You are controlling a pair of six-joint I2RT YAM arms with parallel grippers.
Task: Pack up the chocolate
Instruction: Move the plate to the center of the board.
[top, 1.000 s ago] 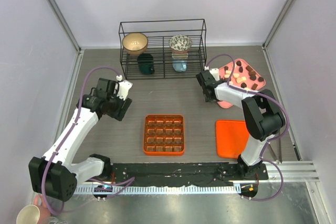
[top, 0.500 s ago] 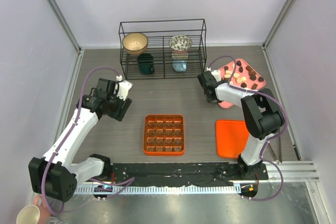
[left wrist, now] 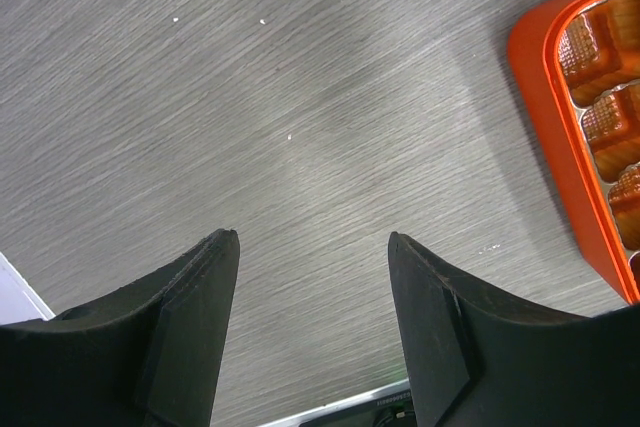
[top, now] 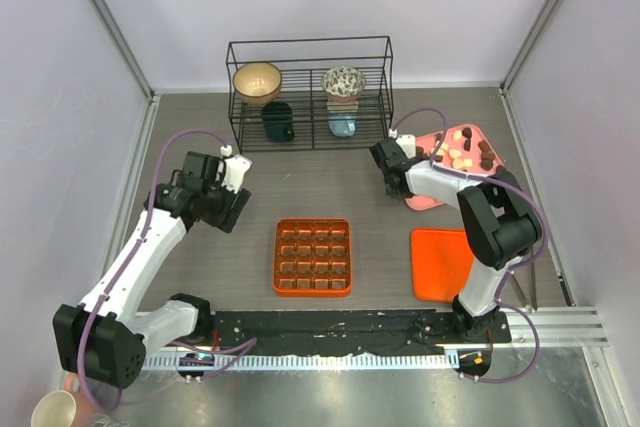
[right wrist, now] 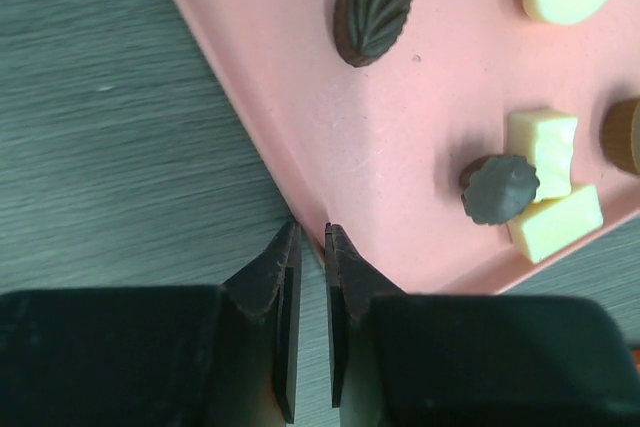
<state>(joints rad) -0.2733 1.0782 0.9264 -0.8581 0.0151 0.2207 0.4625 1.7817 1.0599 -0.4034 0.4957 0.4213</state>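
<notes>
The chocolate (top: 462, 151) lies as several dark, tan and cream pieces on a pink tray (top: 424, 197) at the right rear. In the right wrist view a dark leaf-shaped piece (right wrist: 373, 9), cream blocks (right wrist: 543, 143) and a dark round piece (right wrist: 500, 190) sit on the pink tray (right wrist: 400, 137). My right gripper (right wrist: 310, 228) (top: 403, 177) is shut on the tray's near-left rim. My left gripper (left wrist: 312, 235) (top: 232, 209) hangs open over bare table, left of the orange gridded box (top: 313, 256) (left wrist: 585, 97), holding nothing.
A flat orange lid (top: 440, 264) lies right of the gridded box. At the back stands a black wire rack (top: 310, 43) with two bowls and two mugs. Side walls close in the table left and right.
My right gripper has closed on the pink tray's rim, and the tray has swung and slid a little to the left with it. The left arm has not moved.
</notes>
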